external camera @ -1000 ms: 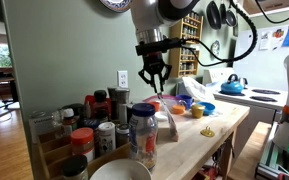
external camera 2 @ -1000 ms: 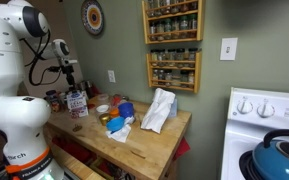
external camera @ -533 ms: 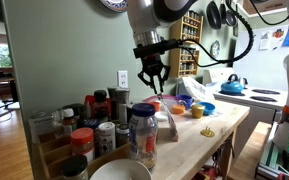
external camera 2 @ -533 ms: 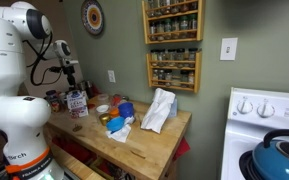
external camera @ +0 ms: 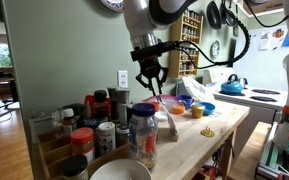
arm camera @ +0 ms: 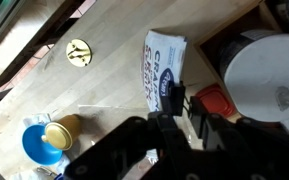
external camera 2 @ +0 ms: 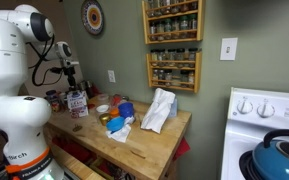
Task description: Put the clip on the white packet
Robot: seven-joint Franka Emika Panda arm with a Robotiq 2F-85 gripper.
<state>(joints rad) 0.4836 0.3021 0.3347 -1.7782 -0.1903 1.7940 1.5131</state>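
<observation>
The white packet (arm camera: 164,62) with blue print is held upright in my gripper above the wooden counter; it also shows in both exterior views (external camera: 167,122) (external camera 2: 159,110). A small yellow clip (arm camera: 78,52) lies flat on the bare wood apart from the packet, near the counter edge (external camera: 208,132). My gripper (external camera: 150,82) hangs well above the counter, by the jars, with its fingers nearly closed, holding the packet by its top end. In the wrist view my gripper (arm camera: 194,118) is dark and fills the lower part. A small black piece shows at the fingertips; I cannot tell what it is.
A blue bowl with a yellow cup (arm camera: 46,140) stands on the counter. A red-lidded jar (arm camera: 214,100) and a white bowl (arm camera: 264,80) are beside the packet. Spice jars (external camera: 94,120) crowd one end. A stove with a blue kettle (external camera 2: 279,155) stands past the counter.
My gripper has drifted slightly sideways above the counter, toward the jars. Nothing on the counter has moved.
</observation>
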